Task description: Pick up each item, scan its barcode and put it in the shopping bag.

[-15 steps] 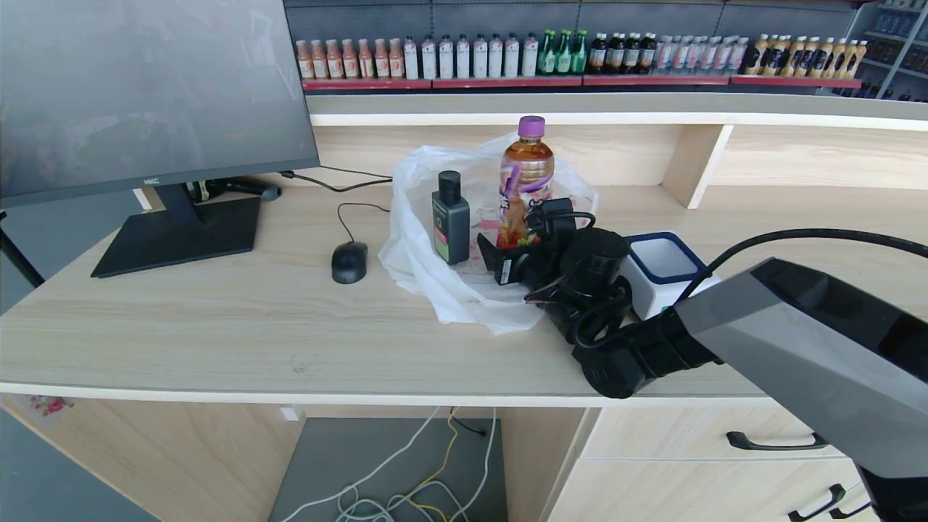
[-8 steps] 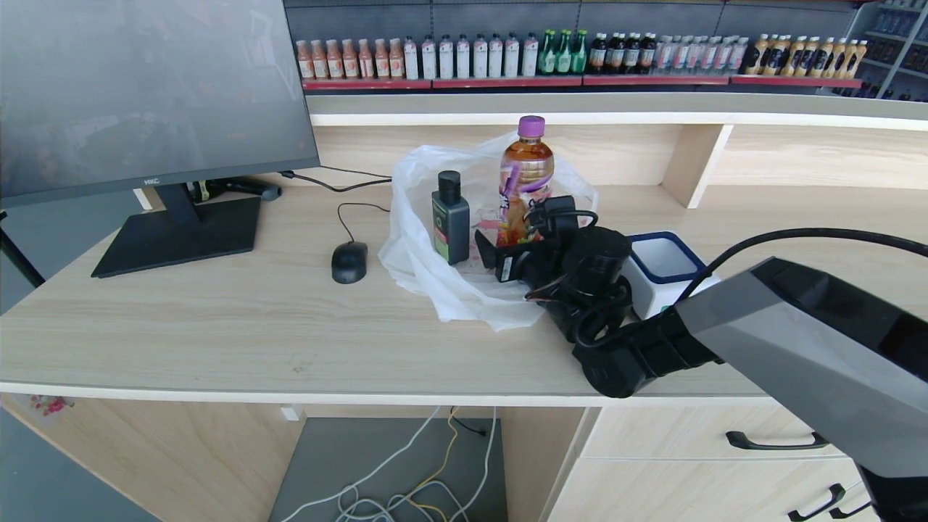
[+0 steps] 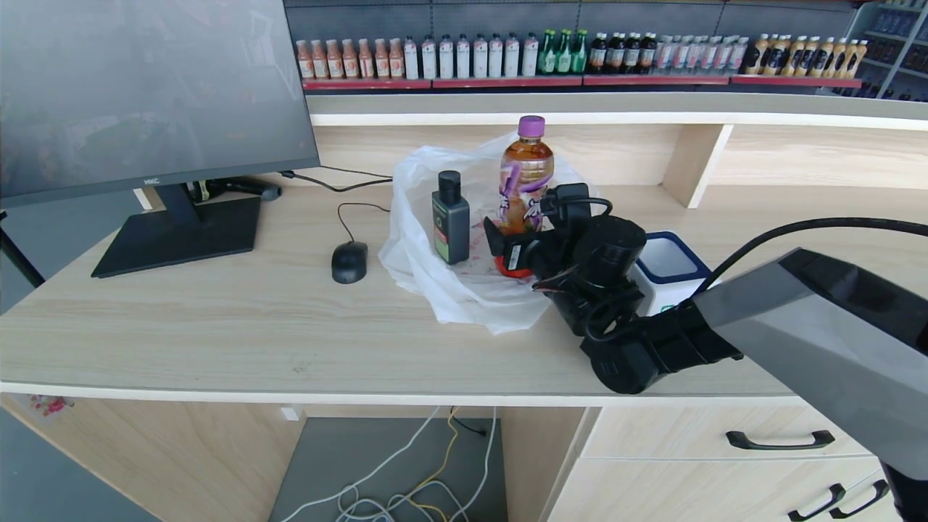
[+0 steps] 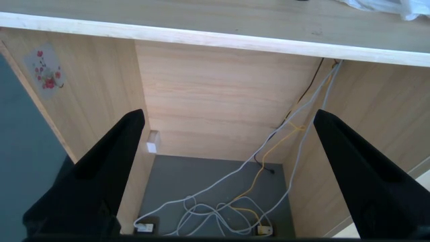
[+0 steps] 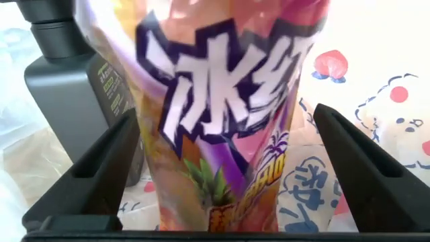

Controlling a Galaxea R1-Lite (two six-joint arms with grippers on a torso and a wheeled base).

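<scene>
Dark monitor [image 3: 145, 87] on black stand, upper left, on desk [image 3: 217, 326]. Black wired mouse [image 3: 349, 262] left of centre. Row of drink bottles [image 3: 580, 54] on shelf across top. Loose cables [image 3: 406, 489] on floor, bottom centre. Drawer handle [image 3: 779, 440], lower right.

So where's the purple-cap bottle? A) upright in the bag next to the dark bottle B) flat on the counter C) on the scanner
A: the purple-cap bottle stands upright in the shopping bag, right beside the dark bottle.
</scene>
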